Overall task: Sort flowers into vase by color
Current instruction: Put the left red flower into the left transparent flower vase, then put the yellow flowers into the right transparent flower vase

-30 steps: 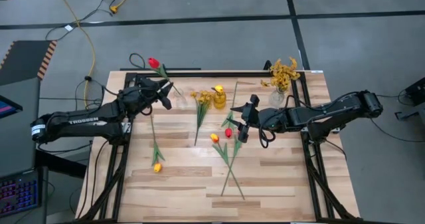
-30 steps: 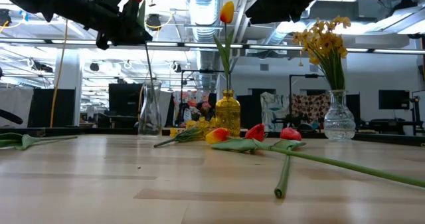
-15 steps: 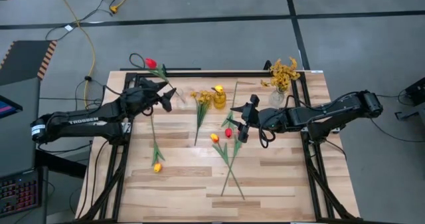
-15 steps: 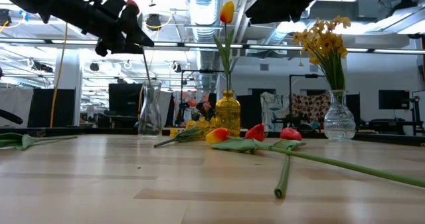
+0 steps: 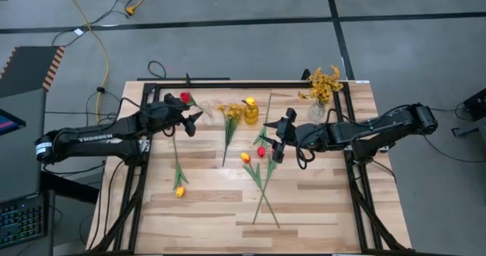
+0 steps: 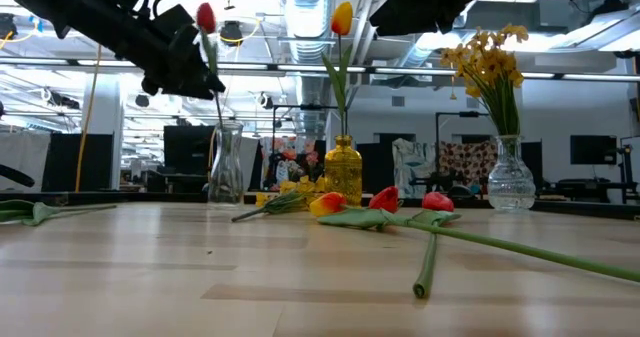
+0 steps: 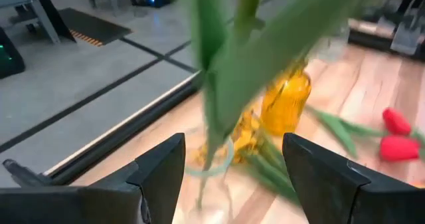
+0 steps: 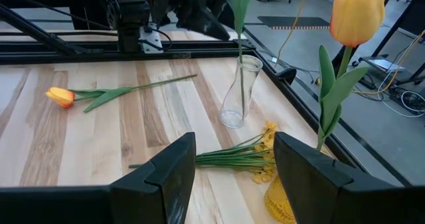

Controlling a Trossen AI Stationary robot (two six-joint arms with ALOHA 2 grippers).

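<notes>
A wooden bench (image 5: 213,203) holds three vases along its far edge. The left gripper (image 5: 184,115) has let go of the stem of a red tulip (image 6: 206,18), which stands upright with the stem's lower end inside a clear glass vase (image 6: 225,164). Just beside that vase lies a spray of mustard-yellow blossoms (image 5: 231,113), next to an amber glass vase (image 6: 343,170) that already holds an upright yellow-orange tulip (image 6: 342,19). A second clear vase (image 6: 511,176) near the far right corner holds a bunch of yellow blossoms (image 6: 487,61). The right gripper (image 5: 274,140) hovers over the bench's middle, its fingers spread and empty, directly above two red tulips (image 6: 410,201) and an orange tulip (image 5: 245,157) whose stems cross each other. Another yellow-orange tulip (image 5: 180,191) lies apart on the left side.
</notes>
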